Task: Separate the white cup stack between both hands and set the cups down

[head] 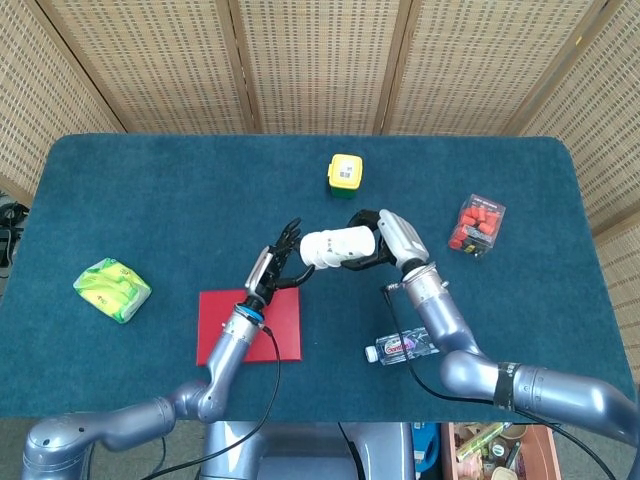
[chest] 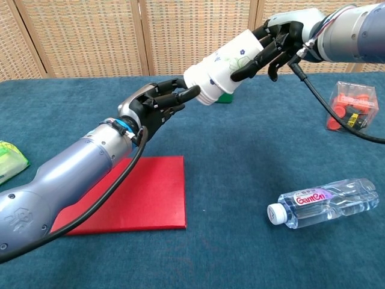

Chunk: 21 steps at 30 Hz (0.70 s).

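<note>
The white cup stack hangs in the air above the table's middle, lying sideways with its rims toward my left. My right hand grips the base end with its fingers wrapped around it. My left hand reaches up from below left, and its fingertips pinch the rim end. The stack looks stretched, with the end cup drawn partly out. How far the cups still overlap is hidden.
A red mat lies under my left arm. A water bottle lies at the front right. A yellow-green box stands behind the cups, a clear box of red pieces far right, a green packet far left.
</note>
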Tool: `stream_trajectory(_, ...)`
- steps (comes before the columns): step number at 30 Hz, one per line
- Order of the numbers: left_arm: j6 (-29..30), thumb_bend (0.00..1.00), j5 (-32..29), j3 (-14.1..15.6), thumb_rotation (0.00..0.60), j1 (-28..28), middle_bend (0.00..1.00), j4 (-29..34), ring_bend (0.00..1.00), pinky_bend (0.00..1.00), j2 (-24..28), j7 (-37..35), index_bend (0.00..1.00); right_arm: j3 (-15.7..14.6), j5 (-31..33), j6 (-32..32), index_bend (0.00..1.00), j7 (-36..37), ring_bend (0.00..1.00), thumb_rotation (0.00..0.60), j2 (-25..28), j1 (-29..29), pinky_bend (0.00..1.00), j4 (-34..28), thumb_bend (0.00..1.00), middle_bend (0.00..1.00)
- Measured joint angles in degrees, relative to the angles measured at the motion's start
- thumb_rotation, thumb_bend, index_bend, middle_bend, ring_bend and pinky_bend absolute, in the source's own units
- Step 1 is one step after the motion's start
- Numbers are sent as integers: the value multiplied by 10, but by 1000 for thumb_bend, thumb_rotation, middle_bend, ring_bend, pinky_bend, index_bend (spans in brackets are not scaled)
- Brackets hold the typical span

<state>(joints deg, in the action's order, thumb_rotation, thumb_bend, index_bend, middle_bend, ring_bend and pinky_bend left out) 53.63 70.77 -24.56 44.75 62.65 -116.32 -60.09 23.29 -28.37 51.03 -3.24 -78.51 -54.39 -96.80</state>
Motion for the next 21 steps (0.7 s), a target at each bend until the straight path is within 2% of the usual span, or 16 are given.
stream_trajectory(13,9,355,6,14,600,-24,0,6,0,0,20,2,663,0,4,2,754,0,487,600,12,6,733,5,152,611)
stream_trajectory(21,37,356,21,31,600,-50,0,32,0,0,55,34,664,2,8,11,754,3,487,600,34,21,733,0,152,612)
